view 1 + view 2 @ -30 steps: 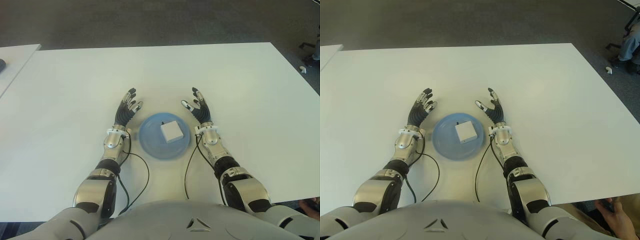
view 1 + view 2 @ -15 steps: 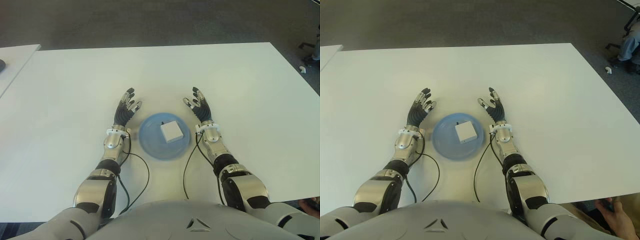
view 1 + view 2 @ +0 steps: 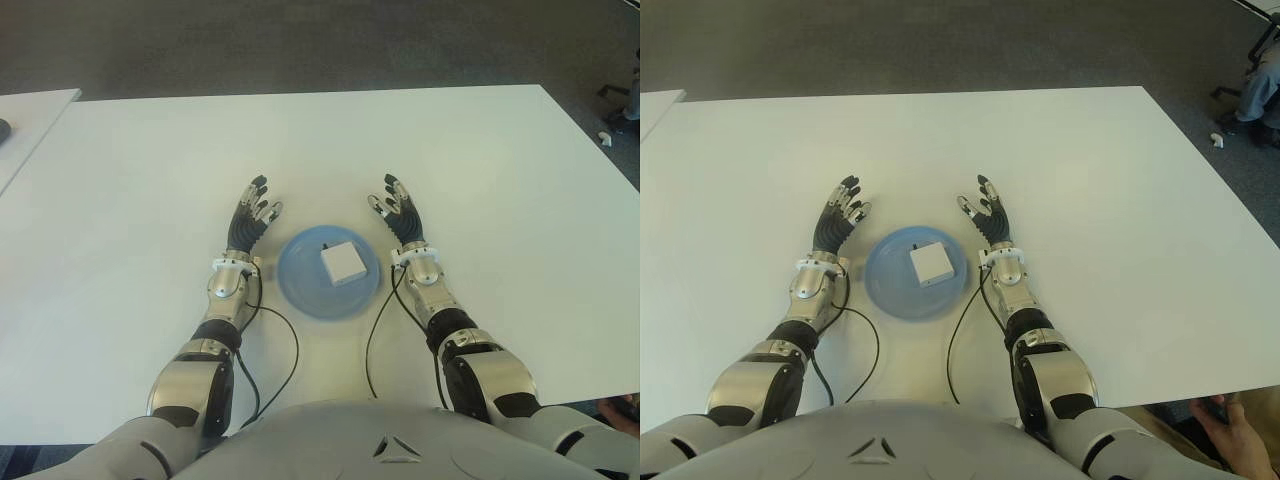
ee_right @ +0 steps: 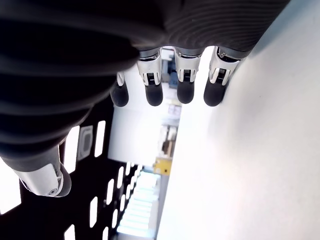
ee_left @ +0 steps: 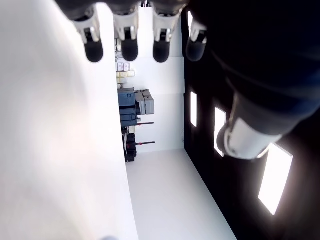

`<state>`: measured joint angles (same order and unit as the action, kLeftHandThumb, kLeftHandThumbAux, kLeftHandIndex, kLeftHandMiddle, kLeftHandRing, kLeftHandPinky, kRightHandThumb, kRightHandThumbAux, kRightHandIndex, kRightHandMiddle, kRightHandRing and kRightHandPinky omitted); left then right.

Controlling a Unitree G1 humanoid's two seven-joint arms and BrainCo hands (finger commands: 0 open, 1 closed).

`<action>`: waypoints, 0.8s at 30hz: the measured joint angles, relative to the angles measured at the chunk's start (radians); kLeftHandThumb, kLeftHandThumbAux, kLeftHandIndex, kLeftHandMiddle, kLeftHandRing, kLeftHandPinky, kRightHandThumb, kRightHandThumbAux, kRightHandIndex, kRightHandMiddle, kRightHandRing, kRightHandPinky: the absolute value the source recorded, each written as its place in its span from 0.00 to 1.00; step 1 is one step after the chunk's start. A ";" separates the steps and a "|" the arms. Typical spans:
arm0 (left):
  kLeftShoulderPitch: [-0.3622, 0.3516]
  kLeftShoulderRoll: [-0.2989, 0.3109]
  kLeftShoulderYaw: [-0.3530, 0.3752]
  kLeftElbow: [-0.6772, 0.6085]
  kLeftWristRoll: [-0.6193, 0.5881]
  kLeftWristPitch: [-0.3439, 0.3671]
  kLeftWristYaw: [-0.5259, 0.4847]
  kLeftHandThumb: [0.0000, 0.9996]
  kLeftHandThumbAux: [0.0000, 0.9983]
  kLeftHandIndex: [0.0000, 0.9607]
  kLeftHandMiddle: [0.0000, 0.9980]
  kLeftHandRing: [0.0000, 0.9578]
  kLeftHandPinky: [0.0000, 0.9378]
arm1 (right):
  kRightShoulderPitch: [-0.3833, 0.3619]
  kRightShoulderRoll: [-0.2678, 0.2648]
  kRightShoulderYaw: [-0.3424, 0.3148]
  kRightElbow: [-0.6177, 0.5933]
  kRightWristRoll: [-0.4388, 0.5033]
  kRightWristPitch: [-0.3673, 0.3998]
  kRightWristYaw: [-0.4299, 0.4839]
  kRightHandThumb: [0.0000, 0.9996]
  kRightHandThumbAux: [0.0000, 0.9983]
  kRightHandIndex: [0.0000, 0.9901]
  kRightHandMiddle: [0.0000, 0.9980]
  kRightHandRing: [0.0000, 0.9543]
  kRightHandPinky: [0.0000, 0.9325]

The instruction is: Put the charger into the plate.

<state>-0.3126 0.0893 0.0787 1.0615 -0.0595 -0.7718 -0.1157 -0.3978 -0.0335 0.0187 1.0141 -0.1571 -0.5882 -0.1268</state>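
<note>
1. Robot torso [image 3: 330, 445]: the grey chest and shoulders are filling the nearest edge of the eye views, with both forearms reaching forward over the white table [image 3: 480, 160].
2. Cables [image 3: 285, 350]: two thin black cables are trailing from the wrists back toward the torso, one on each side of the plate, lying on the table.
3. Blue plate [image 3: 298, 285]: a round blue plate is sitting on the table between the two forearms, close to the robot.
4. Charger [image 3: 342, 262]: the white, square charger is lying inside the plate, slightly toward its far right part, with no hand touching it.
5. Left hand [image 3: 250, 222]: this hand is showing just left of the plate's far rim, fingers extended and spread, holding nothing; its wrist view is showing four straight fingertips [image 5: 128, 50] with open space beyond them.
6. Right hand [image 3: 400, 218]: this hand is showing just right of the plate's far rim, fingers likewise extended and slightly fanned, holding nothing; its wrist view is showing four straight fingertips [image 4: 185, 90] and a thumb set apart.
7. Second table [image 3: 25, 120]: the corner of another white surface is appearing at the far left.
8. Floor [image 3: 300, 45]: dark grey carpet is lying beyond the table's far edge.
</note>
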 measured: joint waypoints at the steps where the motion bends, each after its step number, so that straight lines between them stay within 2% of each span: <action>1: 0.000 0.000 0.000 -0.001 0.000 0.000 0.000 0.05 0.67 0.00 0.00 0.00 0.00 | 0.001 0.000 0.000 -0.001 0.000 0.000 0.000 0.03 0.53 0.00 0.00 0.00 0.00; 24: 0.002 0.000 0.003 -0.001 0.001 0.000 0.000 0.06 0.67 0.00 0.00 0.00 0.00 | 0.004 0.002 0.003 -0.004 -0.001 0.000 0.000 0.00 0.53 0.00 0.00 0.00 0.00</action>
<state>-0.3105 0.0888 0.0817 1.0600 -0.0590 -0.7718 -0.1157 -0.3941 -0.0318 0.0213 1.0098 -0.1579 -0.5881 -0.1270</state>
